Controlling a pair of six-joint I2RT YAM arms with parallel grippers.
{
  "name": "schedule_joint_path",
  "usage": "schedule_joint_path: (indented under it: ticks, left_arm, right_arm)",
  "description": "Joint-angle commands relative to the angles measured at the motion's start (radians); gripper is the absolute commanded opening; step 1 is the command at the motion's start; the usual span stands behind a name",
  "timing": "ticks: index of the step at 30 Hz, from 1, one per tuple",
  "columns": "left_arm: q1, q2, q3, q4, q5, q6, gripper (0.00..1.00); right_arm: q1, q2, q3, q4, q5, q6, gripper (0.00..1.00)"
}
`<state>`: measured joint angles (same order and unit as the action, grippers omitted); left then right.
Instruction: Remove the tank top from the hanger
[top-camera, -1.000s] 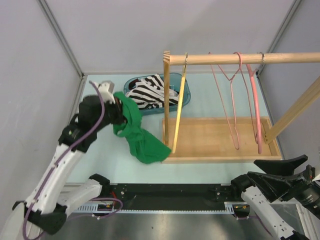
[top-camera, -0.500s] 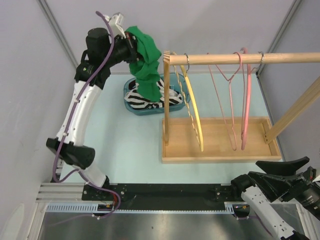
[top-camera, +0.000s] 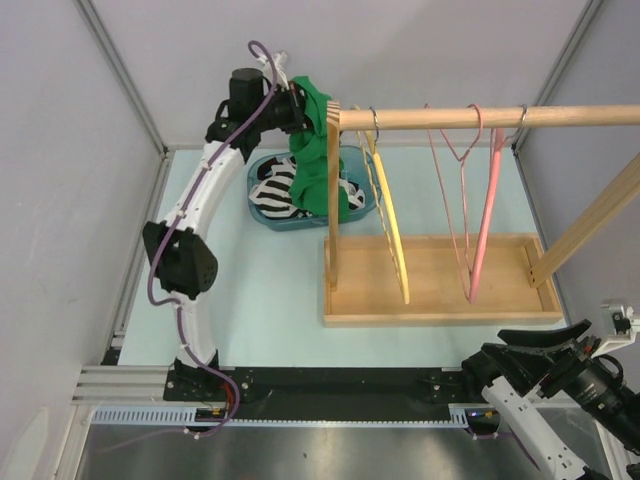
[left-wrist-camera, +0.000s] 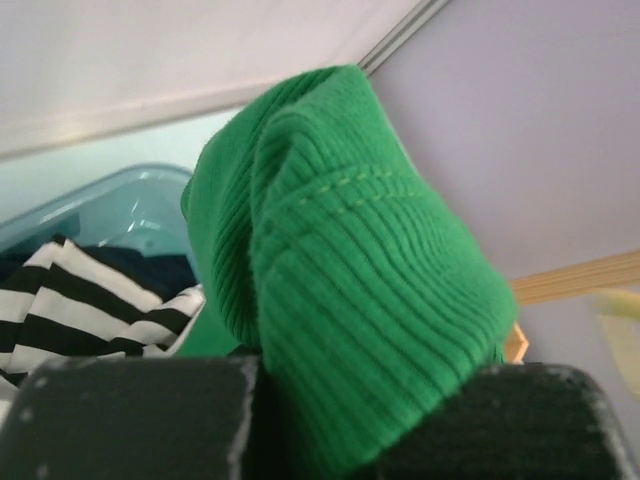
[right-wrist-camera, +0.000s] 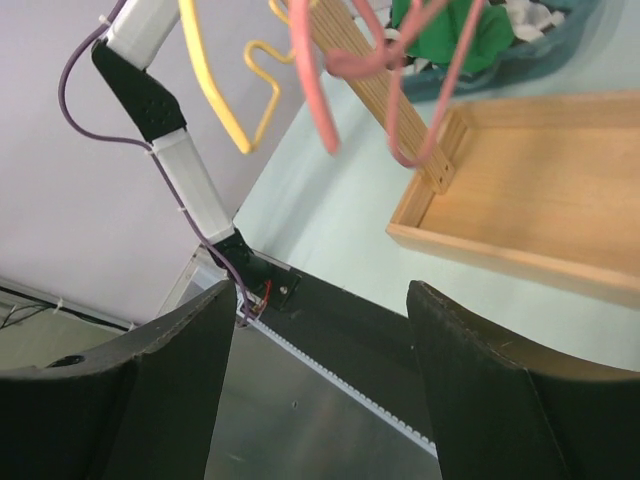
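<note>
The green tank top (top-camera: 318, 160) is off the hanger and dangles from my left gripper (top-camera: 296, 105), which is raised high at the left end of the wooden rail (top-camera: 480, 117). Its lower end hangs over the blue basket (top-camera: 258, 172). In the left wrist view the ribbed green tank top (left-wrist-camera: 350, 260) is pinched between the black pads (left-wrist-camera: 120, 420) of the left gripper (left-wrist-camera: 340, 420). The yellow hanger (top-camera: 392, 235) hangs bare on the rail. My right gripper (top-camera: 500, 348) is raised at the near right, open and holding nothing; its wrist view shows the spread right gripper (right-wrist-camera: 320, 370).
The basket holds striped black-and-white clothes (top-camera: 275, 190). Two pink hangers (top-camera: 465, 200) hang on the rail over the wooden base tray (top-camera: 430, 318). A slanted wooden strut (top-camera: 590, 225) rises at the right. Grey walls close in on both sides.
My left arm has swung the tank top across from the left of the rack to high over the basket. The bare hangers are swinging. The right arm has shifted only slightly.
</note>
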<state>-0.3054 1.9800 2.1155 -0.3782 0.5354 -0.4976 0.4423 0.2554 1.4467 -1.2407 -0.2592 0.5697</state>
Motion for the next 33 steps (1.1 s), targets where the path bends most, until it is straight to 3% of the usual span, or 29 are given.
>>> schedule_joint_path:
  ticks: [1,9,14,17,20,24,26,27,29,33]
  left_arm:
    - [0.005,0.068,0.041,0.079,0.012,0.013,0.0]
    - [0.002,0.129,-0.041,0.117,0.012,0.031,0.0]
    - [-0.02,0.063,-0.276,0.147,-0.089,0.051,0.0]
    - [-0.02,0.083,-0.31,0.031,-0.213,0.051,0.01]
    - [-0.023,0.089,-0.305,-0.02,-0.21,0.054,0.12]
    - [-0.037,0.014,-0.342,-0.024,-0.316,0.074,0.35]
    - [-0.035,0.005,-0.321,-0.066,-0.365,0.086,0.38]
    - [-0.035,0.008,-0.283,-0.091,-0.385,0.096,0.54]
    - [-0.037,0.003,-0.25,-0.152,-0.437,0.119,0.69]
    - [-0.037,-0.041,-0.241,-0.203,-0.497,0.159,0.72]
  right_arm:
    - [0.01,-0.071,-0.048,-0.052,0.058,0.061,0.73]
    - [0.018,-0.117,-0.078,-0.082,0.136,0.12,0.73]
    - [0.027,-0.146,-0.146,-0.066,0.199,0.206,0.72]
    - [0.029,-0.156,-0.207,-0.04,0.199,0.232,0.73]
    - [0.029,-0.147,-0.226,-0.025,0.196,0.228,0.74]
    - [0.03,-0.146,-0.227,-0.02,0.219,0.223,0.75]
    - [0.03,-0.147,-0.244,-0.019,0.219,0.228,0.77]
    - [0.032,-0.146,-0.252,-0.019,0.215,0.234,0.77]
    - [0.032,-0.151,-0.279,-0.01,0.198,0.24,0.78]
    - [0.03,-0.166,-0.308,0.01,0.184,0.252,0.79]
